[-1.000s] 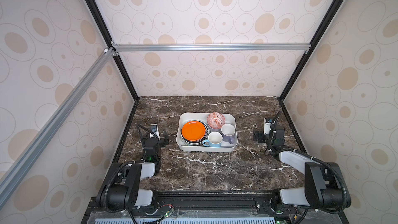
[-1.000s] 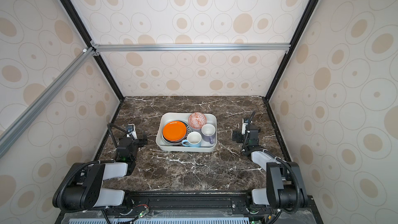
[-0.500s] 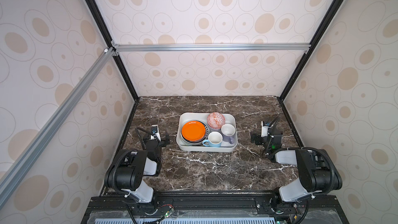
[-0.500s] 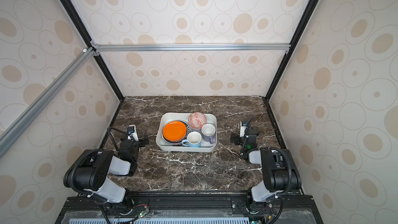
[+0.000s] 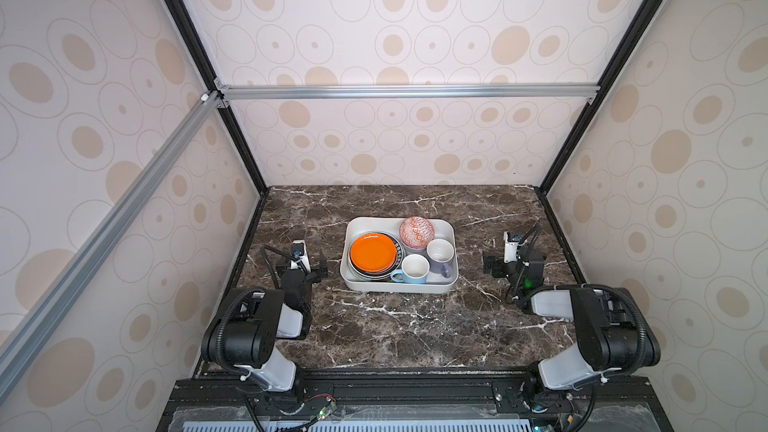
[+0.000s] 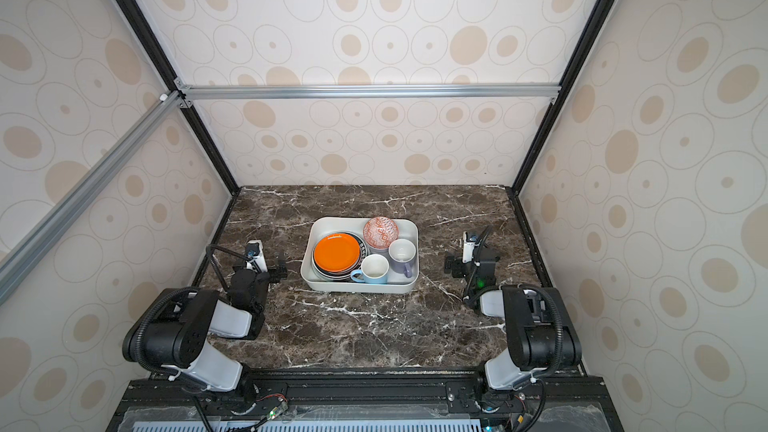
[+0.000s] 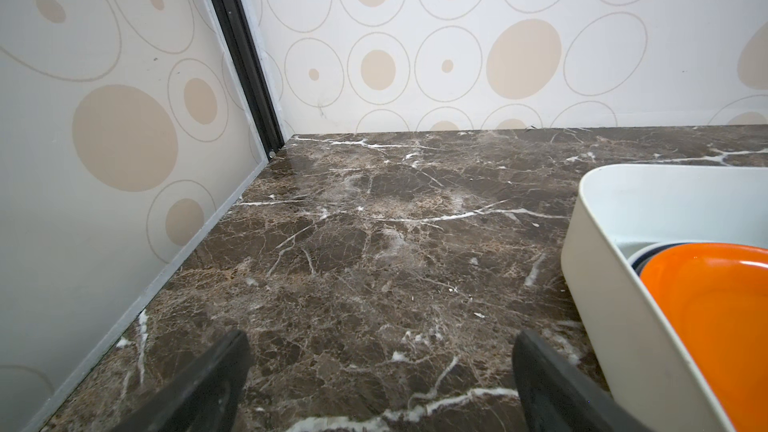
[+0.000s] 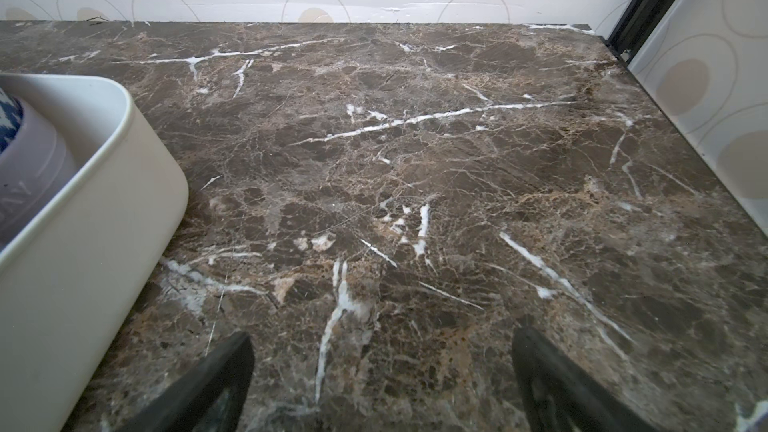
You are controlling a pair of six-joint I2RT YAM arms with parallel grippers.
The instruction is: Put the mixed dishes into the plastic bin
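The white plastic bin (image 5: 399,288) (image 6: 359,287) sits mid-table in both top views. It holds the mixed dishes. An orange plate (image 5: 372,252) (image 6: 336,252) tops a stack of plates. A red-patterned bowl (image 5: 417,232) (image 6: 380,231), a lavender mug (image 5: 440,253) (image 6: 402,252) and a light blue mug (image 5: 414,270) (image 6: 374,268) stand beside the stack. My left gripper (image 5: 303,268) (image 7: 380,367) rests low and open, left of the bin (image 7: 602,284) and empty. My right gripper (image 5: 509,265) (image 8: 380,367) is open and empty, right of the bin (image 8: 83,263).
The dark marble table (image 5: 399,334) is walled by patterned panels at the left, the right and the back. Black frame posts (image 7: 245,56) (image 8: 648,2) stand in the rear corners. Both arms are folded back near the table's front edge.
The rear links of both arms have swung forward toward the table. Both grippers stay open beside the bin. The dishes have not moved.
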